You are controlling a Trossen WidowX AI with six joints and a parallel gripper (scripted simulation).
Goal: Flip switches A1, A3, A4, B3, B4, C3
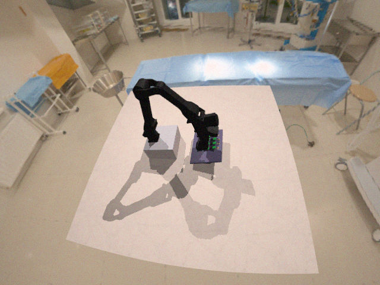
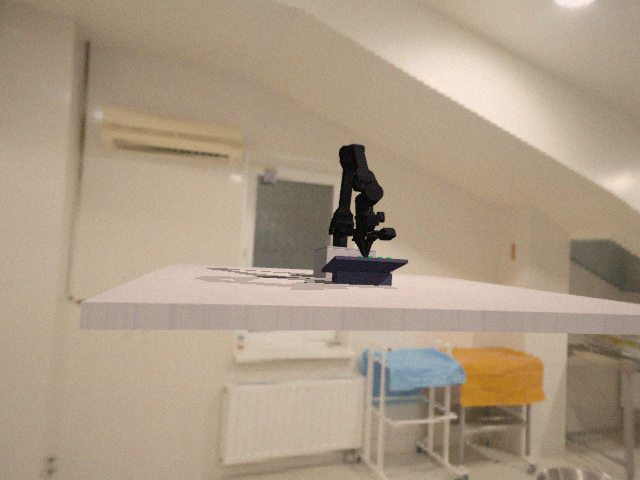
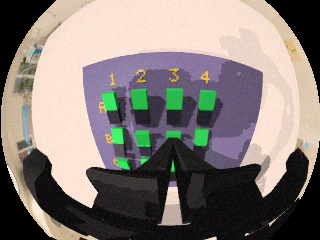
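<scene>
Right of the middle in the top view, the purple switch panel (image 1: 205, 158) (image 2: 361, 265) (image 3: 240, 105) sits on the pale table (image 1: 245, 208) (image 2: 310, 315) (image 3: 60, 65), with the black arm (image 1: 174, 96) (image 2: 345, 191) reaching over from a grey block (image 1: 161, 153) (image 2: 321, 260) on its left. Just right of the centre of the exterior view, the gripper (image 1: 201, 148) (image 2: 366, 254) (image 3: 172, 142) points down at the panel, its tips at or just above the switches; whether they touch, I cannot tell. Its fingers are closed together, with nothing held between them.

Across the middle of the wrist view run the green-and-black switches, under the yellow numbers 1 to 4. Row A is uppermost: A1 (image 3: 110, 101), A2 (image 3: 140, 99), A3 (image 3: 174, 99) and A4 (image 3: 207, 100). Below it, B1 (image 3: 117, 135), B2 (image 3: 142, 138) and B4 (image 3: 201, 137) are visible, while the fingertips partly cover B3 (image 3: 173, 134). Lower still, row C is largely hidden behind the gripper, C1 (image 3: 123, 164) showing at the left.
</scene>
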